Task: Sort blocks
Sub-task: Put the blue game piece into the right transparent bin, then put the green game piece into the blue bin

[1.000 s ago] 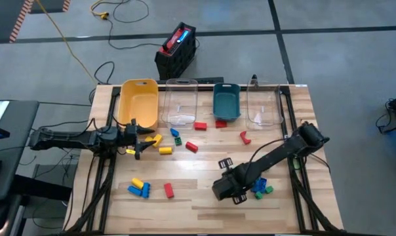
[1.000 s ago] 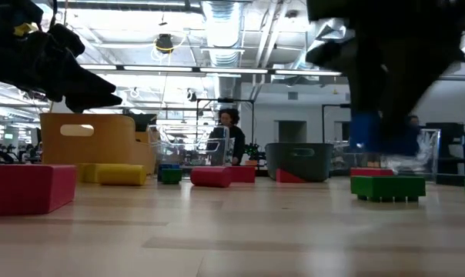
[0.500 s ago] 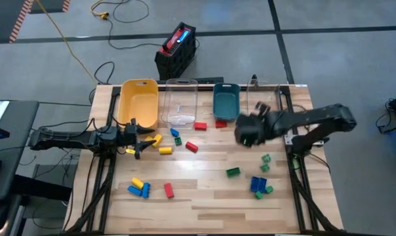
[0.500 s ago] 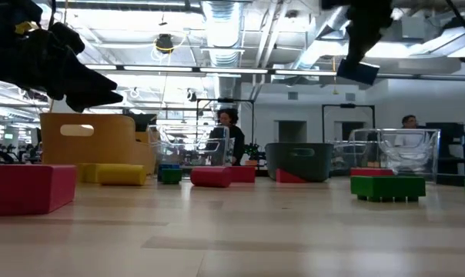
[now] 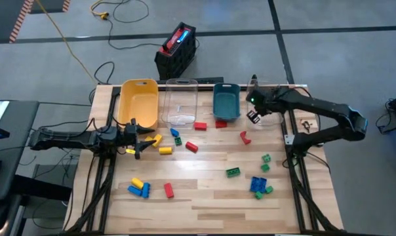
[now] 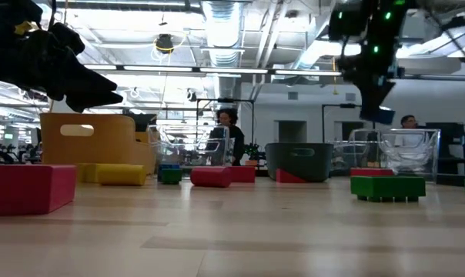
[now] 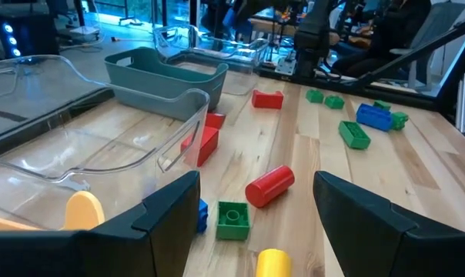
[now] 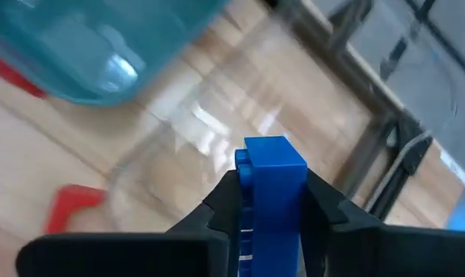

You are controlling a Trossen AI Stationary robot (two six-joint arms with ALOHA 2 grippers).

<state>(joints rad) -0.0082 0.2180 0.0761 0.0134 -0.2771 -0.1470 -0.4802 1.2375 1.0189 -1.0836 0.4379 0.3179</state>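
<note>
My right gripper [image 5: 254, 117] is up in the air at the far right of the table, shut on a blue brick [image 8: 272, 188]. It hangs over the near edge of the right clear bin [image 5: 264, 105], beside the teal bin [image 5: 226, 102]. The brick also shows in the low view [image 6: 383, 115]. My left gripper [image 5: 139, 139] is open and empty, up in the air at the left, near a yellow block [image 5: 157, 139]. Red, yellow, green and blue blocks lie scattered on the tabletop, among them a red cylinder [image 7: 269, 185] and a green brick [image 5: 233, 172]. My right gripper pinches the blue brick's two opposite sides [image 8: 275, 211] between its two fingers. The fingers come from above, pointing down. The brick is lifted clear of the table and the bins, and its free end sticks out past the fingertips.
A yellow bin [image 5: 138, 101] and a second clear bin [image 5: 180, 102] stand in the far row with the others. Blue and green blocks [image 5: 258, 184] lie at the near right, blue and yellow ones [image 5: 139, 188] at the near left. A person shows in the room behind [image 6: 229, 138].
My right gripper has risen from the near right of the table, by the blue and green blocks, and gone toward the far edge with the blue brick lifted clear. It now hangs by the right clear bin. The green brick it stood over shows now.
</note>
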